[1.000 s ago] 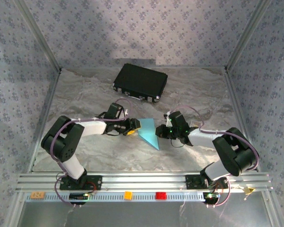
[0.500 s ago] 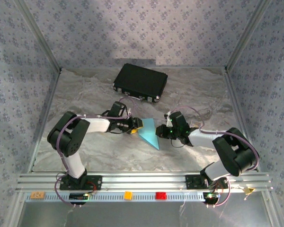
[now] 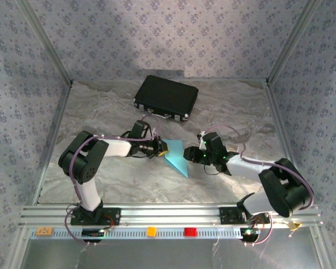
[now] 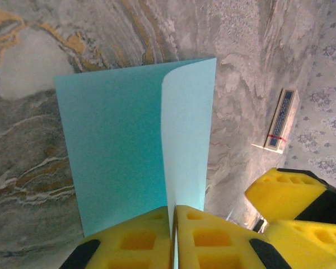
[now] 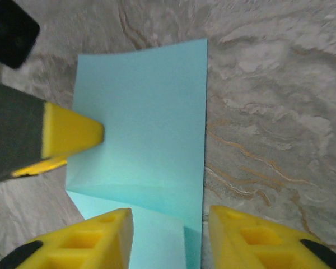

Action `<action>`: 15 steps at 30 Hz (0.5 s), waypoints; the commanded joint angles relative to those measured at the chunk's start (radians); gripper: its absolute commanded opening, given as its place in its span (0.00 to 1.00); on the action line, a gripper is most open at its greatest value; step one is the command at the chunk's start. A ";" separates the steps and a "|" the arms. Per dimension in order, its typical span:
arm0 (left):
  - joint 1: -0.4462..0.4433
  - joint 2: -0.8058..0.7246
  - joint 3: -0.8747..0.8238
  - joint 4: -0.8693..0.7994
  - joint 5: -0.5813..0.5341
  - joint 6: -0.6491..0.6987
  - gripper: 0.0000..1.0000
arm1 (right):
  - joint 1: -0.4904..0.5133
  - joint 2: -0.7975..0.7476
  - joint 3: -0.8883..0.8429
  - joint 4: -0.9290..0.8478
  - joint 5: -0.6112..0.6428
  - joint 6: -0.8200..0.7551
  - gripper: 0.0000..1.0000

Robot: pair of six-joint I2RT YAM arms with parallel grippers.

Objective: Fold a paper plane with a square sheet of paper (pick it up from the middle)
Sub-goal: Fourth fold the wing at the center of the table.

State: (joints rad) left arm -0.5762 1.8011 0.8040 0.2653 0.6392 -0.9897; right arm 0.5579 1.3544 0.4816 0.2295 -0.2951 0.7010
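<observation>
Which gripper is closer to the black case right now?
Left. The left gripper, shut on the paper, sits on the near side of the black case; the right gripper is farther toward the bases and rightward.

In left wrist view, my left gripper (image 4: pixel 172 210) pads hide the near edge of the paper (image 4: pixel 123 145), & the view's bottom cuts them off. Right wrist view: bottom cuts paper & my right gripper (image 5: pixel 171 216) fingers. Small box (image 4: pixel 281 120): label too small to read.
</observation>
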 commanded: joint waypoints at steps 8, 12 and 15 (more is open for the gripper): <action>-0.010 -0.054 -0.021 0.020 -0.044 -0.030 0.04 | 0.056 -0.240 -0.074 -0.136 0.274 -0.044 0.77; -0.021 -0.068 -0.031 0.027 -0.068 -0.047 0.02 | 0.085 -0.261 -0.072 -0.126 0.273 -0.113 0.74; -0.032 -0.071 -0.026 0.023 -0.081 -0.051 0.03 | 0.155 -0.248 -0.085 -0.069 0.304 -0.221 0.69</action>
State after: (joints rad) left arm -0.5968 1.7618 0.7826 0.2707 0.5797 -1.0271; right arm 0.6670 1.1065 0.4171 0.1379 -0.0433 0.5976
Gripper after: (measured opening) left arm 0.043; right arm 0.699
